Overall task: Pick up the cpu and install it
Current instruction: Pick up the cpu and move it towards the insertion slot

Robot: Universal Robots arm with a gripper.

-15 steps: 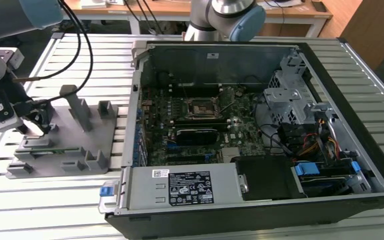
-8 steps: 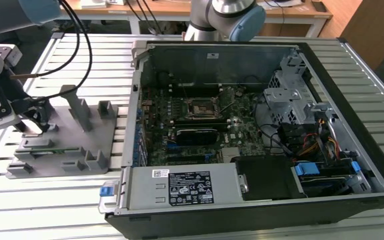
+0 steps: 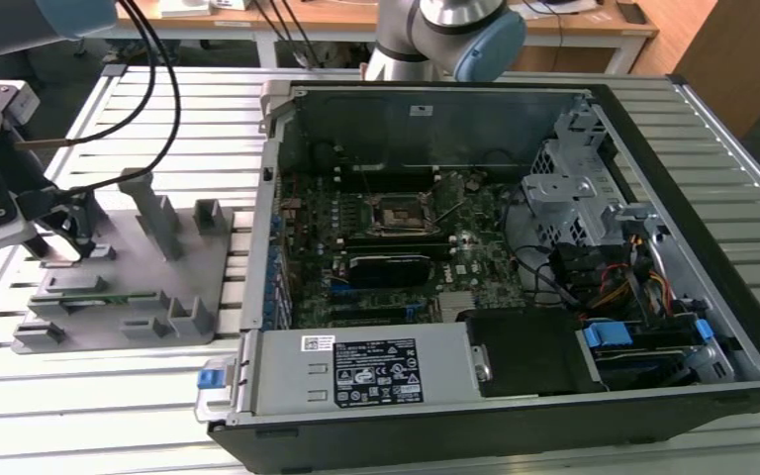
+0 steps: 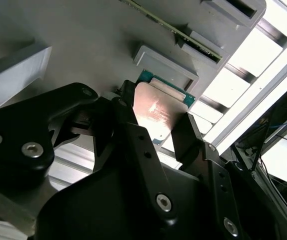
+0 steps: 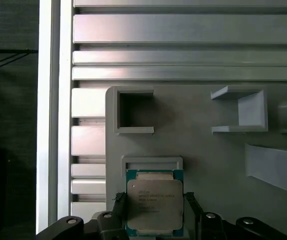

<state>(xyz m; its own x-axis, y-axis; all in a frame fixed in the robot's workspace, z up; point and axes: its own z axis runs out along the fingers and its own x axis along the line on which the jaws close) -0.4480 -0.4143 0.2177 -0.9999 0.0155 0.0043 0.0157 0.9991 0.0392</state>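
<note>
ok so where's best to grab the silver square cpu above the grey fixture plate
By its two opposite thin side edges, coming straight down from above. The silver-topped square cpu is held flat just above the grey plastic fixture plate, so its top gives nothing to pinch, and my gripper's fingers already have it by those two side edges.

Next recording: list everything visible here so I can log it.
cpu: one, silver-grey top, green rim, in the gripper just above the fixture plate.
fixture plate: one, grey with raised blocks, on the table at the exterior view's left.
computer case: one, black and grey, open, beside the plate.
socket: one, black with metal frame, on the motherboard inside the case.
table: one, silvery, slatted.
desk: one, wooden, behind.
arm: two, grey with blue caps.
gripper: one, black, at the cpu.
</note>
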